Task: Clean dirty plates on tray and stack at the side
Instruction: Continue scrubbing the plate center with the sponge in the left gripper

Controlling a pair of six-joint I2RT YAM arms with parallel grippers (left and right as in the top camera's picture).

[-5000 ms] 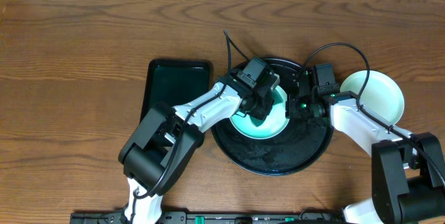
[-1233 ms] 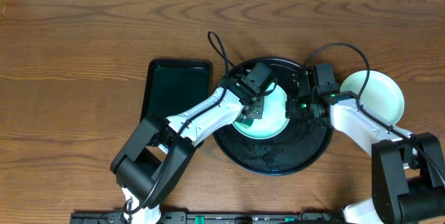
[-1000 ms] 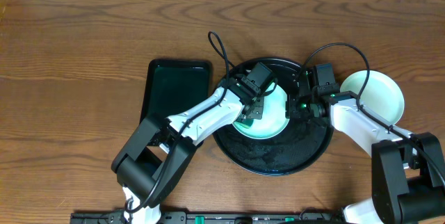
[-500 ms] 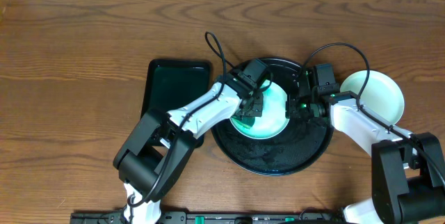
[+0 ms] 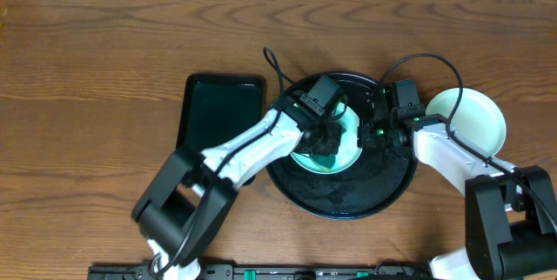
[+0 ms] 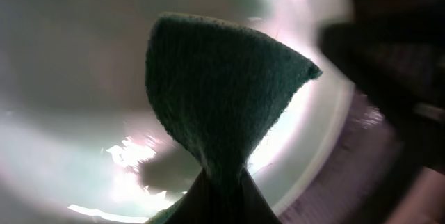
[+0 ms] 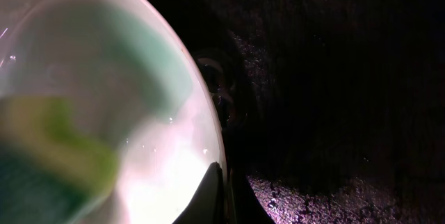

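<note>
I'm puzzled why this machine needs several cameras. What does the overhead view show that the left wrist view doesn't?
Only the overhead view shows the layout: the rectangular black tray on the left, and a pale plate sitting on the table to the right of the round black tray. Only the left wrist view shows the green scrub pad up close, with its rough weave, pinched in the left end effector. Both show the mint-green plate under the pad.

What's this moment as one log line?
left gripper: shut on green pad, on mint plate | right gripper: shut on mint plate rim
</note>
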